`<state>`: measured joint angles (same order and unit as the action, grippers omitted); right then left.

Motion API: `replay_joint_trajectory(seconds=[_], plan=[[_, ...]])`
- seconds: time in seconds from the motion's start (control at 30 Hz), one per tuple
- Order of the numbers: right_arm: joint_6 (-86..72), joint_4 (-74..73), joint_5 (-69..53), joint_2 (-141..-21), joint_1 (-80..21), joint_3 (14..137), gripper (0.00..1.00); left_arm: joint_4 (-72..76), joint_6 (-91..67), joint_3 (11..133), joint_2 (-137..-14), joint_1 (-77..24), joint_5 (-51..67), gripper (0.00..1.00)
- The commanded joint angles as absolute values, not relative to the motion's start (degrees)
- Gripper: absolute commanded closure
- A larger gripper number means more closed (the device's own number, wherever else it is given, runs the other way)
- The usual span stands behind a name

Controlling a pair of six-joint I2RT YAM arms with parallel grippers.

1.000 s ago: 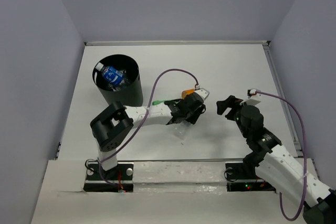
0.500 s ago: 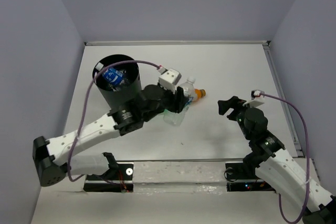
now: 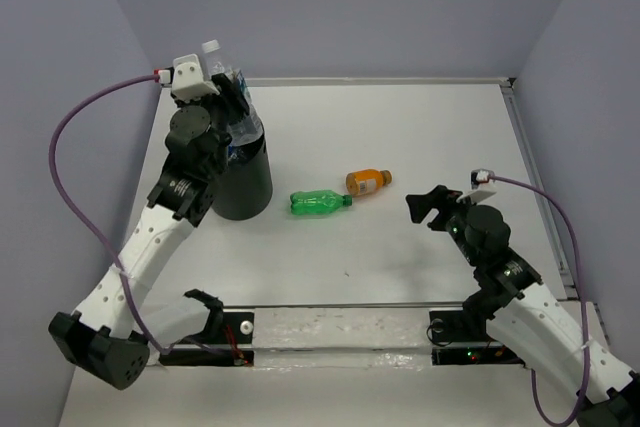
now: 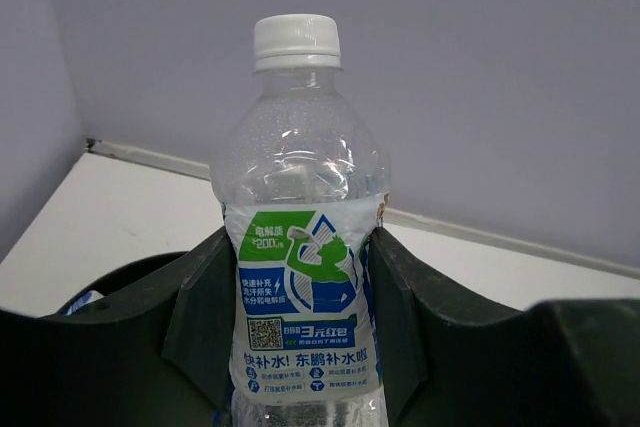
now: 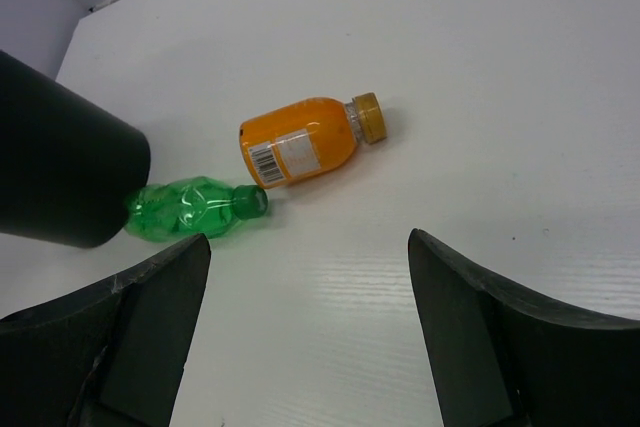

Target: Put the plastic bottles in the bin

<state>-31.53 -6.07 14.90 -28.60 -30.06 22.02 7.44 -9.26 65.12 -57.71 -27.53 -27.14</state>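
Left arm's swung up off the table in the last half sec, and the left gripper (image 3: 232,97) now sits over the bin (image 3: 250,187).
Its fingers are clamped on the green-white label bottle (image 4: 300,157), long axis upright, cap up. The bin mouth is directly below the gripper, so I reckon letting go is all that's needed. Further right, the green bottle (image 3: 320,203) lies on its side close beside the bin wall; can't tell if touching. The orange bottle (image 3: 368,182) lies on its side near it. The right gripper (image 3: 428,203) has its jaws apart, holding nothing. Both bottles sit ahead & to its left, orange nearer, its axis crosswise to the fingers, so prob the right arm's pick.
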Motion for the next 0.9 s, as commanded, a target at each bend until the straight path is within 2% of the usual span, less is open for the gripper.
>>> replay_joint_trajectory(seconds=[0.0, 0.17, 0.33, 0.53, 0.6, 0.63, 0.87], plan=[[-30.3, -0.7, 9.5, -28.8, -29.8, 21.8, 0.15, 17.7, -8.5, 67.1, -63.1, -22.2, -30.1, 0.61], [-30.0, 3.2, 5.1, -29.2, -29.8, 20.5, 0.15, 27.6, -6.2, 62.9, -65.6, -20.5, -30.3, 0.61], [-29.4, 5.5, 2.4, -30.1, -29.8, 20.1, 0.15, 38.4, -2.5, 51.3, -64.0, -20.6, -31.9, 0.58], [-30.1, 8.7, 0.4, -34.3, -29.8, 21.3, 0.15, 44.5, 2.5, 44.0, -64.5, -26.3, -39.6, 0.37], [-30.9, 9.8, -1.2, -35.6, -29.8, 22.0, 0.15, 45.4, 4.0, 42.5, -64.7, -28.1, -43.0, 0.17], [-31.0, 11.0, -1.3, -36.1, -29.8, 22.3, 0.15, 45.5, 4.1, 42.1, -64.6, -29.7, -45.2, 0.02], [-29.3, 9.2, -2.2, -47.8, -29.8, 29.8, 0.16, 45.0, 4.9, 42.2, -59.6, -31.8, -46.9, 0.01]])
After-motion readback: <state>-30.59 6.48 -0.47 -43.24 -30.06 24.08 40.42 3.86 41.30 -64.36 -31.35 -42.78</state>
